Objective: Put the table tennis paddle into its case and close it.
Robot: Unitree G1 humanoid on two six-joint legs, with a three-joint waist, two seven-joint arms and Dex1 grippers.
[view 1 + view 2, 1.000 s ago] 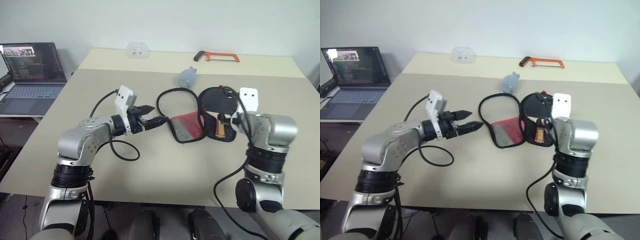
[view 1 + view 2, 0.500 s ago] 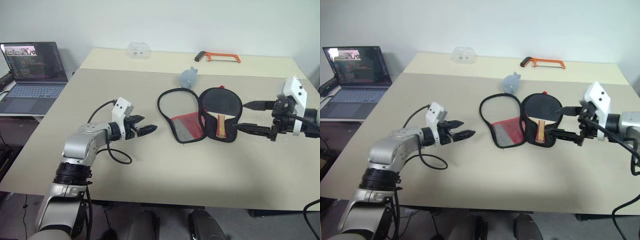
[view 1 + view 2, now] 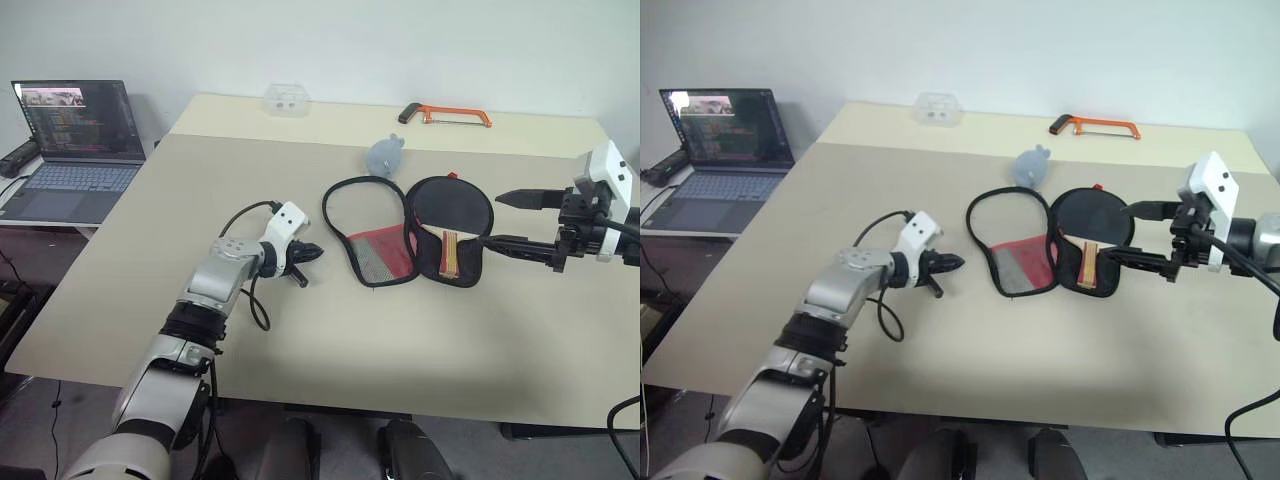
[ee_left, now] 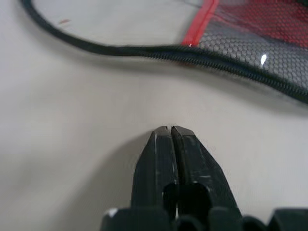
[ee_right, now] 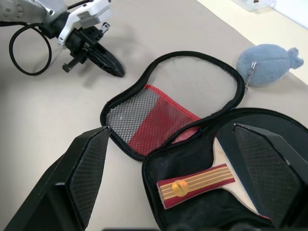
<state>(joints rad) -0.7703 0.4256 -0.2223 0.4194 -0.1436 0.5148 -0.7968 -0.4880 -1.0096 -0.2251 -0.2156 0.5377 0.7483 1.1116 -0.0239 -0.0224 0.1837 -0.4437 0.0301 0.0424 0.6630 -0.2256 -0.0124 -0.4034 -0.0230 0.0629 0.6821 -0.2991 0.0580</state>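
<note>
The case [image 3: 366, 228] lies unzipped and spread open mid-table, its red mesh lid [image 5: 144, 120] flat toward my left. The table tennis paddle [image 5: 197, 185] rests inside the black half [image 3: 450, 215], its striped wooden handle pointing toward me. My left gripper [image 3: 312, 252] is low over the table just left of the lid's zipper edge [image 4: 216, 53], shut with nothing between its fingers [image 4: 169, 129]. My right gripper [image 3: 505, 220] hovers right of the case, wide open and empty, its fingers [image 5: 89, 168] pointing at the paddle half.
A grey-blue plush fish [image 3: 384, 155] lies just behind the case. An orange hacksaw [image 3: 445, 113] and a clear plastic box [image 3: 287, 99] sit at the table's far edge. An open laptop [image 3: 75, 140] stands on a side desk to the left.
My left gripper has shut and dropped lower, ending closer to the case's lid. My right arm swung away from over the paddle to the right, staying open.
</note>
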